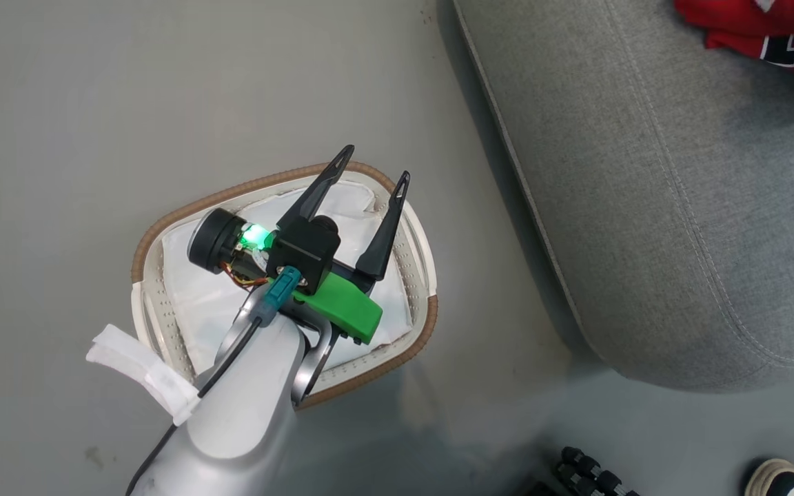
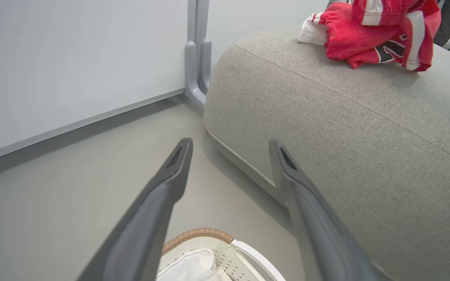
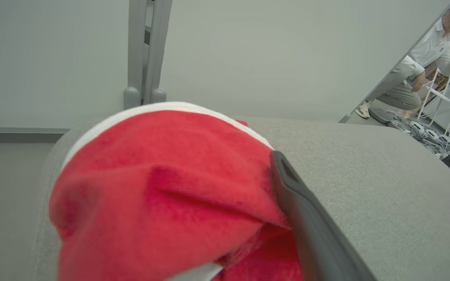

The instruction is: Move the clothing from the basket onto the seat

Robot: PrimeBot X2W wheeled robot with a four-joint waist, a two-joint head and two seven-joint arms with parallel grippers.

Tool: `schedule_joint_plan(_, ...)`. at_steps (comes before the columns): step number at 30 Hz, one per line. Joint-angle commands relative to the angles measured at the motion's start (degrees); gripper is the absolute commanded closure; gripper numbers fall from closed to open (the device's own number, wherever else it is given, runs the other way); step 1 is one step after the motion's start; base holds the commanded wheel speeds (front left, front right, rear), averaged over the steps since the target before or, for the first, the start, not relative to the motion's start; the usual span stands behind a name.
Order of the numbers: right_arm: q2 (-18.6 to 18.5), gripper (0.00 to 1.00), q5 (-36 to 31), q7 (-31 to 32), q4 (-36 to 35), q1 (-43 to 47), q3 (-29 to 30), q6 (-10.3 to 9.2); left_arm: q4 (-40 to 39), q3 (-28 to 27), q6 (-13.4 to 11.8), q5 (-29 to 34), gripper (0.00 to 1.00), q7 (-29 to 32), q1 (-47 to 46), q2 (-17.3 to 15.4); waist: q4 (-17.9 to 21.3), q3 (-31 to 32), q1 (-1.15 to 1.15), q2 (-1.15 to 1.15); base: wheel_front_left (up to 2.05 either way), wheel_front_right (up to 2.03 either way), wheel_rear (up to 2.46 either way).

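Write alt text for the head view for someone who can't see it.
The open left gripper hangs over the basket, where a white liner shows. Red clothing lies on the grey seat at upper right.

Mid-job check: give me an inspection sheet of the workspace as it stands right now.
Surface: grey floor; the basket stands on it beside the seat, apart from it.
Job's things: the basket holds a white liner sheet, no red seen in it; red jersey lies on the seat.
Clutter: dark ribbed object near a shoe on the floor.
Grippers: left gripper open above the basket, holding nothing; right gripper at the jersey, one finger against the cloth, the other hidden, grip unclear.
Cables: black cable along the left forearm.
Surroundings: white panel behind the seat; person in the background.
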State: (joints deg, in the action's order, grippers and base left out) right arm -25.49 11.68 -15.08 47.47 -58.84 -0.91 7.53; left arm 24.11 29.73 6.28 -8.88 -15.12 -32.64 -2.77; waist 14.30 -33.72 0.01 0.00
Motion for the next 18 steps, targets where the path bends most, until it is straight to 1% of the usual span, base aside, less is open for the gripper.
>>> schedule_joint_plan(1, 0.43, 0.0, 0.49, -0.12, -1.1, 2.28, 1.26, -0.08, -0.32, -0.43, -0.37, -0.22, 0.0, -0.05, 0.61, -0.28, -0.48, 0.7, -0.01, 0.0, 0.0, 0.0, 0.0)
schedule_joint_plan(4, 1.64, 0.0, 1.02, -0.12, -4.2, 6.82, 2.18, -0.08, -0.59, -1.23, -0.87, -0.75, 0.0, -0.04, 1.67, -0.29, -0.43, 2.31, -0.01, 0.0, 0.0, 0.0, 0.0)
schedule_joint_plan(5, 1.95, 0.0, 1.36, -0.12, -6.1, 9.86, 2.28, -0.08, -0.6, -1.71, -1.14, -0.9, 0.0, -0.05, 2.35, -0.28, -0.41, 3.37, -0.01, 0.0, 0.0, 0.0, 0.0)
schedule_joint_plan(12, 2.42, 0.0, 2.39, -0.12, -10.32, 19.44, 1.81, -0.08, -0.35, -4.6, -1.78, -1.61, 0.0, -0.05, 5.84, -0.29, -1.0, 7.39, -0.01, 0.0, 0.0, 0.0, 0.0)
schedule_joint_plan(16, 3.97, 0.0, 2.8, -0.12, -13.49, 24.54, 0.41, -0.08, -0.87, -6.67, -2.61, -1.61, 0.0, -0.05, 8.4, -0.29, -2.05, 10.09, -0.01, 0.0, 0.0, 0.0, 0.0)
schedule_joint_plan(18, 4.85, 0.0, 3.16, -0.12, -15.47, 26.48, -1.87, -0.07, -1.07, -8.11, -3.2, -1.0, 0.0, -0.04, 9.79, -0.3, -2.71, 11.41, -0.01, 0.0, 0.0, 0.0, 0.0)
